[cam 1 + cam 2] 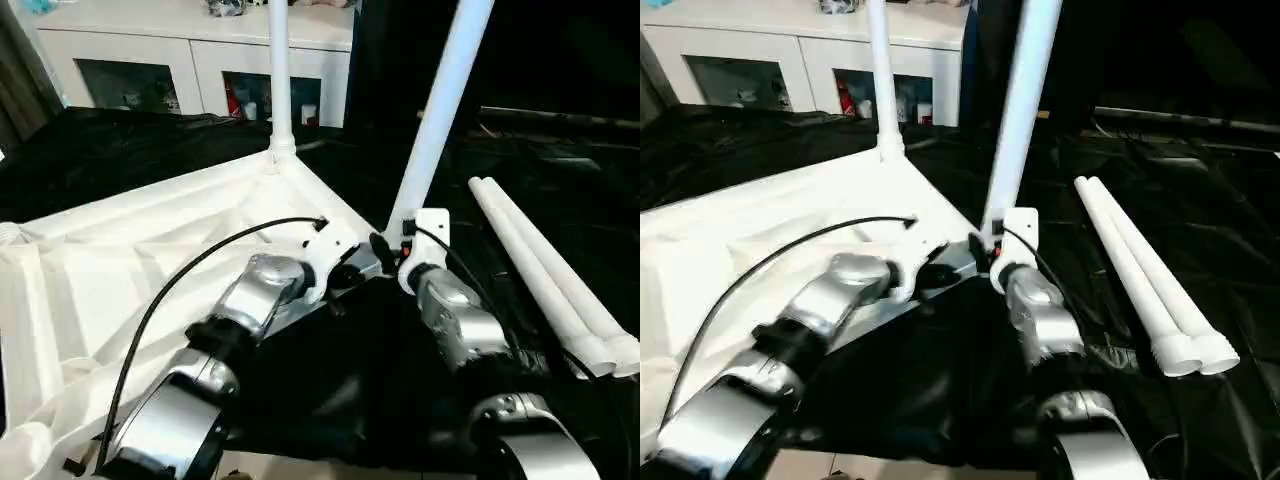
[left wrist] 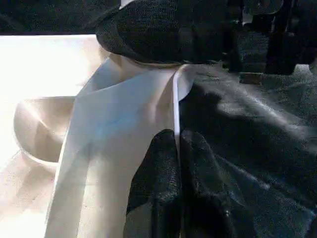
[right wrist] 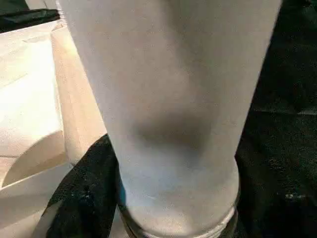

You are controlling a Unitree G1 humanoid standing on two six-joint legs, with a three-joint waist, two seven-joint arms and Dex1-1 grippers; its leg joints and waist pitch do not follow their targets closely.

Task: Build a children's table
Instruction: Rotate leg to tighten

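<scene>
While the black sheet [image 1: 120,150] covers the work surface, the upturned white table top [image 1: 150,250] lies on it at the robot's left, ribbed side up. One tubular leg [image 1: 279,80] stands upright in the far corner socket. A second leg [image 1: 440,110] leans at the near corner, gripped by the right gripper [image 3: 148,208]. Two spare legs [image 1: 550,280] lie side by side to the right. The left gripper [image 2: 176,148] pinches the top's edge wall, fingers pressed together.
</scene>
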